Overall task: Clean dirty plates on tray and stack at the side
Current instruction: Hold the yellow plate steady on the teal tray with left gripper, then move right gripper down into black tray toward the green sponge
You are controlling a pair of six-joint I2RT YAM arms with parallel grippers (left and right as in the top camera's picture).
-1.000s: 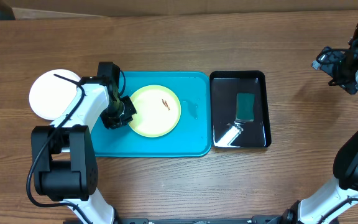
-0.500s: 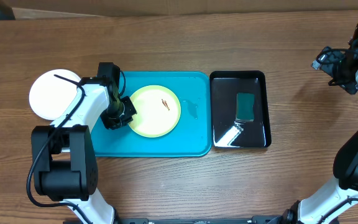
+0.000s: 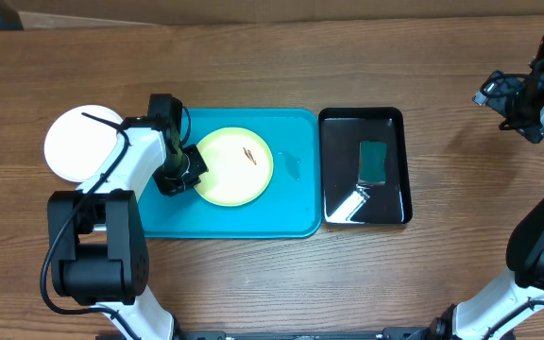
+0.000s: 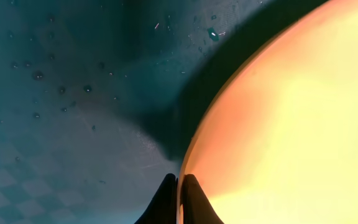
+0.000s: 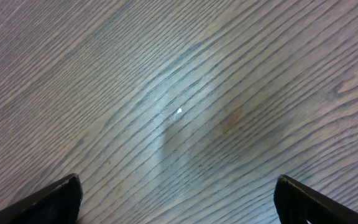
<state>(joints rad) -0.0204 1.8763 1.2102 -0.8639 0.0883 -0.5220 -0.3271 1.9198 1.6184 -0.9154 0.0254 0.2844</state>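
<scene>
Plate (image 3: 237, 175) rim clamped in your left tool (image 4: 178, 194); so thin a hold may slip, dropping it onto the tray (image 3: 253, 223) below.

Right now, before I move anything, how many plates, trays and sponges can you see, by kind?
Plates: 2 (pale yellow-green plate on the turquoise tray; white plate off the tray, to its left)
Trays: 2 (turquoise tray; black tray)
Sponges: 1 (green sponge in the black tray)
Total: 5
</scene>
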